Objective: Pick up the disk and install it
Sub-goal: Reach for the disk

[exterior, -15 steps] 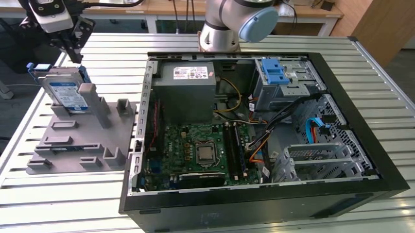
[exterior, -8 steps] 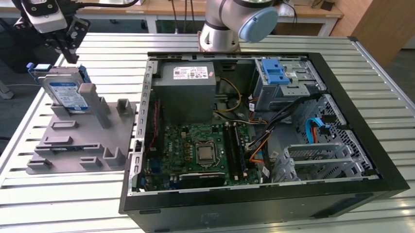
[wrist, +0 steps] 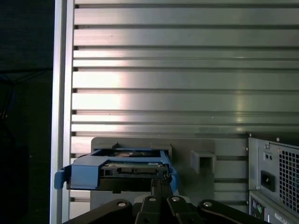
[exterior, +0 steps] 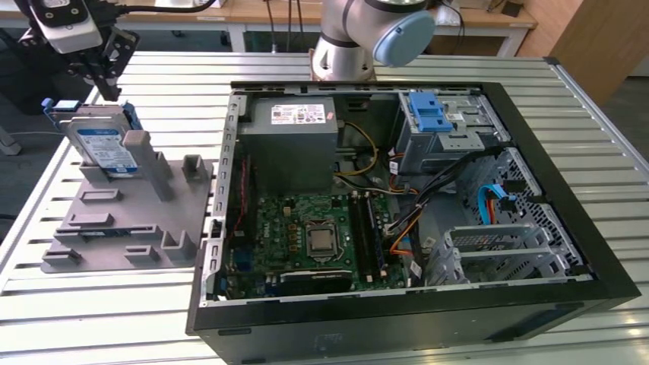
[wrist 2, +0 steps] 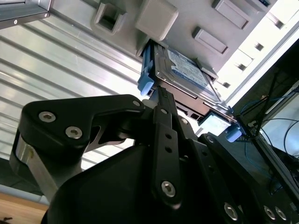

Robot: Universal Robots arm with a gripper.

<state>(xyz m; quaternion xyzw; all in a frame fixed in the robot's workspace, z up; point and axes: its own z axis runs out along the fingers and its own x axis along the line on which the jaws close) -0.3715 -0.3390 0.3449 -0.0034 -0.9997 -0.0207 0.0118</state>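
In the exterior view the tool (exterior: 106, 90) sits at the top edge of the disk (exterior: 102, 144), which stands upright in a grey holder (exterior: 121, 220), apart from the computer case (exterior: 598, 251). Second wrist view: it grips nothing. First wrist view: slatted tabletop (wrist: 187, 84) beyond.

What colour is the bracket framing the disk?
Blue; the bracket on the disk shows best in the first wrist view.

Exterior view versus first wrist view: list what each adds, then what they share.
Exterior view: inside the open computer case, the motherboard, power-supply box and blue-latched drive cage. First wrist view: the case's rear panel with its power socket. Both: the disk standing in the grey fixture on the slatted table, with the tool close above it.
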